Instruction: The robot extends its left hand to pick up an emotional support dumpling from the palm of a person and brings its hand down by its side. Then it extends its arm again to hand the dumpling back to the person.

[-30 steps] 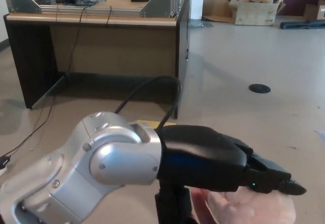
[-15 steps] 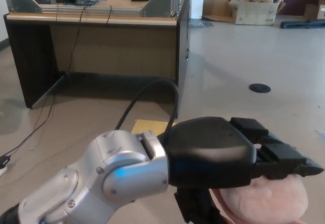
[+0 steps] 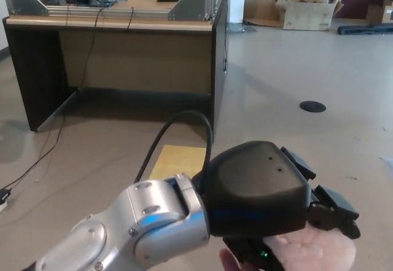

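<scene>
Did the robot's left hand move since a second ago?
Yes. The left hand has rolled back-upward and shifted slightly rightward and toward the camera, judged against the floor disc, and now covers more of the dumpling.

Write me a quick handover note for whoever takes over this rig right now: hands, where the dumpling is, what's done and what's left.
Left robot hand: extended, over the pale pink dumpling, fingers draped across its top. Whether it has a grip cannot be told.
Right robot hand: not in view.
Dumpling: at the bottom edge of the head view, directly under the left robot hand; a bit of the person's hand shows beneath.
Done: left arm extended to the dumpling.
Left: finish the pickup, bring the hand down by the robot's side, then hand the dumpling back.
</scene>
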### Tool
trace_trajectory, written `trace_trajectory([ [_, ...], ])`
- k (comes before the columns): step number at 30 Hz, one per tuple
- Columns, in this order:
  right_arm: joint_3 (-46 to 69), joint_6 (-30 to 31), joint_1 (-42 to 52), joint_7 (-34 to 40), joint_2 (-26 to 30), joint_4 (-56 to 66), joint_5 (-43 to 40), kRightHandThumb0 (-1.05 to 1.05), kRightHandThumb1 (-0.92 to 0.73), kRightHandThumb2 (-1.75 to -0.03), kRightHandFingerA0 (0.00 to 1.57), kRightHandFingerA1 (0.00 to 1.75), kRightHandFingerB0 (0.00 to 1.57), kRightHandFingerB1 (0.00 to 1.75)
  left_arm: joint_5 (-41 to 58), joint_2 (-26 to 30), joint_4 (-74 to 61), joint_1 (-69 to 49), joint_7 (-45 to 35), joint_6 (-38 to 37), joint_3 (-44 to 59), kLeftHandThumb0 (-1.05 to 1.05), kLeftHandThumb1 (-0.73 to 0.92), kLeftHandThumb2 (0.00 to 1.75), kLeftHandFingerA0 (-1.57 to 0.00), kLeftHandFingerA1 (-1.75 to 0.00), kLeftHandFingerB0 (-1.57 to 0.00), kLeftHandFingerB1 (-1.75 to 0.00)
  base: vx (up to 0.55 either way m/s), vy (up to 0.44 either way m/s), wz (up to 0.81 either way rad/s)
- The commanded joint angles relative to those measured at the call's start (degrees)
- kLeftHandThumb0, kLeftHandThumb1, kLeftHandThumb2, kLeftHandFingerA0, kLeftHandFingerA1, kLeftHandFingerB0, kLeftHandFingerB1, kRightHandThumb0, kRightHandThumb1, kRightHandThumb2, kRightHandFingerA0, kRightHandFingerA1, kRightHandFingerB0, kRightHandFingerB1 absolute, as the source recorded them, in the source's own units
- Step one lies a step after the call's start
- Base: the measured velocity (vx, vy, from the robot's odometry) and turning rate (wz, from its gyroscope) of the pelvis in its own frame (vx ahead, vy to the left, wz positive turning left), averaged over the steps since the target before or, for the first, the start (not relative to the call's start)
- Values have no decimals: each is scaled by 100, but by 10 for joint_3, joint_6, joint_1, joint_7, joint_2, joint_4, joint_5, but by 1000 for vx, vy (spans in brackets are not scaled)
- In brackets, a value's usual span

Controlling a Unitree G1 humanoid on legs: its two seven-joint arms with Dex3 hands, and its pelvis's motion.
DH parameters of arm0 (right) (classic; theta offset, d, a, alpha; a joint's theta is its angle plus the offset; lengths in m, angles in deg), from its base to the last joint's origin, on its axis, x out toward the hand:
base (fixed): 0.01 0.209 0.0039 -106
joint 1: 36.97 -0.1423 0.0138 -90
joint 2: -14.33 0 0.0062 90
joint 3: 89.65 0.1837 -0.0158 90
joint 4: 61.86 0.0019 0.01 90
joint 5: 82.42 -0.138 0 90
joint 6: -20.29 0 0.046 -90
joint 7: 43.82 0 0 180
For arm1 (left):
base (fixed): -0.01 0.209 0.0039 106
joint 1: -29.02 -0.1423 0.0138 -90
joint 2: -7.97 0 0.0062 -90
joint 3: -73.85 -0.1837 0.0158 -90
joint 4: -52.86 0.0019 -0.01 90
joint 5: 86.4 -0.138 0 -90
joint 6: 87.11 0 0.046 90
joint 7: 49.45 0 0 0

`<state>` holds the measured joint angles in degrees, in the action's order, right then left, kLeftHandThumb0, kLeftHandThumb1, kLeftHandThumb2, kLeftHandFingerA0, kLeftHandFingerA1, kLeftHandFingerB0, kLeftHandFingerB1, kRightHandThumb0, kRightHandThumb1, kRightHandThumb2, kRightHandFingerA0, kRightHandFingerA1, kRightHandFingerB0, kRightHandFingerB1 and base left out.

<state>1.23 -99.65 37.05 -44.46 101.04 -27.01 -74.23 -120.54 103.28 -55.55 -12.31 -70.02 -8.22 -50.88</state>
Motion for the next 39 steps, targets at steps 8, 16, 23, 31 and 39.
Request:
trace_trajectory([
  [8,9,-11,9,5,3,1,-9,-53,-48,-82,70,65,48,55,-83,-21,32,-60,136,-110,43,-35,58,57,-93,-169,-89,-55,0,0,0],
  [16,7,-12,8,-2,2,5,-8,-39,-59,-58,85,50,61,40,-38,-60,32,-89,173,-96,119,-18,55,90,-123,-145,-75,-119,0,0,0],
  [23,8,-14,7,-6,5,1,-12,-36,-60,-58,83,51,61,41,82,-78,13,-36,131,-32,241,-12,69,79,-108,-161,-81,-114,0,0,0],
  [31,9,-15,12,-6,4,-1,-12,-38,-59,-57,83,50,60,40,204,-24,55,7,154,-41,437,-9,80,64,-99,-126,-89,-91,0,0,0],
  [39,5,-11,14,-5,4,-5,-8,-38,-59,-58,84,51,61,41,238,17,100,-163,155,-74,589,-8,69,74,-111,-113,-94,-86,0,0,0],
])
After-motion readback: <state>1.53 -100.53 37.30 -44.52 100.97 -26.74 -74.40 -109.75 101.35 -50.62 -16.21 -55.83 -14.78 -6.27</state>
